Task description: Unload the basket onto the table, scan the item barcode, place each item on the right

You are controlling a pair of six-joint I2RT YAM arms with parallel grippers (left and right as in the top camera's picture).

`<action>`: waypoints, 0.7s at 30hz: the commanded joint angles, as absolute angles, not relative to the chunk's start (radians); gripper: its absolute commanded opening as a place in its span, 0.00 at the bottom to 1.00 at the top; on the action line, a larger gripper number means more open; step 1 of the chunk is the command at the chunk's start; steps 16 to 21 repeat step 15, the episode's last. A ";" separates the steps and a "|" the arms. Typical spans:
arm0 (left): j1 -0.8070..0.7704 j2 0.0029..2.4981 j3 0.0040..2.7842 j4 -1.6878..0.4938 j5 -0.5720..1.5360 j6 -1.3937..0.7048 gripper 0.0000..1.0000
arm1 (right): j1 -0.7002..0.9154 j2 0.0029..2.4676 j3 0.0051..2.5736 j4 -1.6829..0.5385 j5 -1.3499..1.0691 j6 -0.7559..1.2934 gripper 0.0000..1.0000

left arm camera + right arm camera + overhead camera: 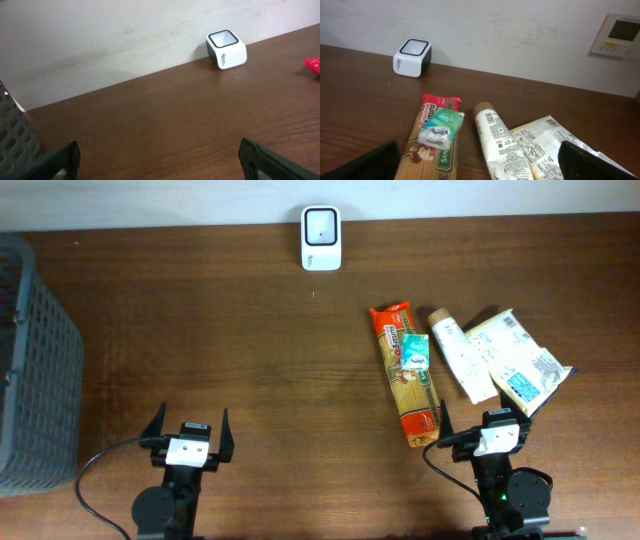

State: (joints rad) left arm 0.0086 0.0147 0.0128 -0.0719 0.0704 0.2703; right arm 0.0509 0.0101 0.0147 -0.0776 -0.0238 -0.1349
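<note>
Your left gripper [190, 423] has its fingers spread wide apart and nothing is between them; it stands well above bare table [250, 350] near the front edge. Your right gripper [487, 418] is released in the same way, fingers fully apart and holding nothing. Just in front of the right gripper lie the goods. A long pasta pack [408, 380] with a red top lies lengthwise, its near end just beside the inner finger of this gripper. A small green and white tissue pack [415, 352] rests on top of the pasta pack, toward its far end. To the right of it lies a white rolled packet [462, 355] with a printed label, and a flat cream bag [520, 360] lies tilted against it, its near corner close to the outer finger. The white scanner [321, 224] stands at the far edge of the table, against the wall, well apart from both grippers and from the goods. A grey basket [35, 370] stands at the left edge of the table.
</note>
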 commanded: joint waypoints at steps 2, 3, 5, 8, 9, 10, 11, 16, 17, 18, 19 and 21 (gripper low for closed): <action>0.007 0.005 0.008 -0.077 0.060 0.286 0.99 | 0.044 0.003 0.006 -0.078 -0.015 -0.134 0.99; 0.007 0.005 0.008 -0.077 0.060 0.286 0.99 | 0.044 0.003 0.006 -0.078 -0.015 -0.134 0.99; 0.007 0.005 0.008 -0.077 0.060 0.286 0.99 | 0.044 0.003 0.006 -0.078 -0.015 -0.134 0.99; 0.007 0.005 0.008 -0.077 0.060 0.286 0.99 | 0.044 0.003 0.006 -0.078 -0.015 -0.134 0.99; 0.007 0.005 0.009 -0.077 0.060 0.286 0.99 | 0.044 0.003 0.006 -0.078 -0.015 -0.134 0.99; 0.007 0.005 0.008 -0.077 0.060 0.286 0.99 | 0.044 0.003 0.006 -0.078 -0.015 -0.134 0.99; 0.007 0.005 0.008 -0.077 0.060 0.286 0.99 | 0.044 0.003 0.006 -0.078 -0.015 -0.134 0.99; 0.007 0.005 0.008 -0.077 0.060 0.286 0.99 | 0.044 0.003 0.006 -0.078 -0.015 -0.134 0.99; 0.007 0.005 0.008 -0.077 0.060 0.286 0.99 | 0.044 0.003 0.006 -0.078 -0.015 -0.134 0.99; 0.007 0.005 0.008 -0.077 0.060 0.286 0.99 | 0.044 0.003 0.006 -0.078 -0.015 -0.134 0.99; 0.007 0.005 0.008 -0.077 0.060 0.286 0.99 | 0.044 0.003 0.006 -0.078 -0.015 -0.134 0.99; 0.007 0.005 0.008 -0.077 0.060 0.286 0.99 | 0.044 0.003 0.006 -0.078 -0.015 -0.134 0.99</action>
